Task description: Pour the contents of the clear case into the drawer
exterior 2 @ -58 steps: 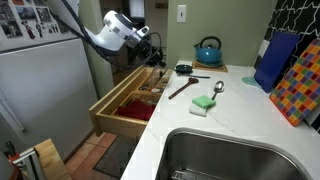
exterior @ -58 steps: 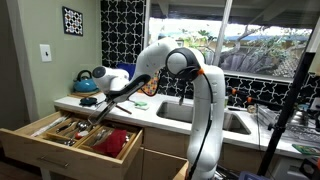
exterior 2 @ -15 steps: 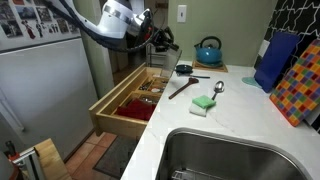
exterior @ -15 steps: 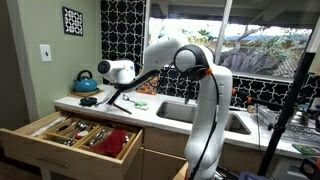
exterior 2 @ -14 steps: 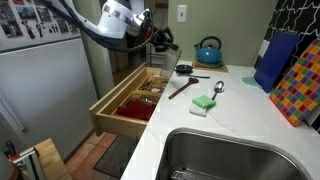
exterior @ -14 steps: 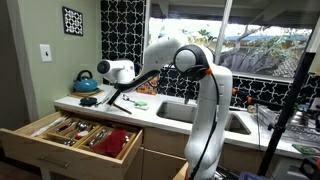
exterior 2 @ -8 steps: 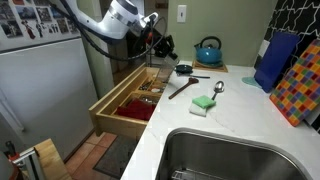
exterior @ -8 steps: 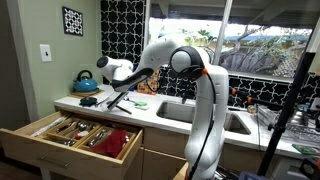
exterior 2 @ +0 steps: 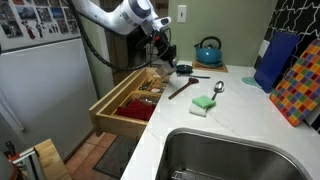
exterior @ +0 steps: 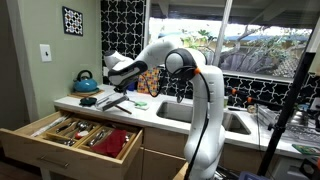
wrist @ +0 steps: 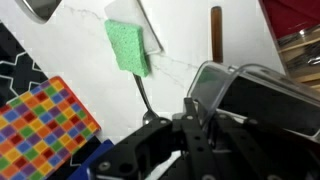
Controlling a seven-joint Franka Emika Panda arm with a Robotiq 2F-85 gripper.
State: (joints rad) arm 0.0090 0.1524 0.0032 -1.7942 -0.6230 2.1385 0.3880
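My gripper (exterior 2: 162,57) is over the left end of the white counter, just past the open wooden drawer (exterior 2: 108,117), and it also shows in an exterior view (exterior: 113,89). In the wrist view its jaws (wrist: 193,116) are shut on the rim of the clear case (wrist: 238,98), which is tilted and looks dark inside. The drawer (exterior: 58,153) stands pulled out below the counter edge, with utensils and a red item in its compartments. A corner of it shows in the wrist view (wrist: 296,30).
On the counter lie a green sponge (exterior 2: 204,103), a spoon (exterior 2: 217,88), a wooden-handled utensil (exterior 2: 182,89) and a small dark object (exterior 2: 183,69). A teal kettle (exterior 2: 208,50) stands at the back. The sink (exterior 2: 240,155) is beside them, and a blue board (exterior 2: 273,60) leans on the wall.
The gripper has moved with the case from above the drawer toward the counter's end and has risen slightly. The drawer and the counter items have not moved.
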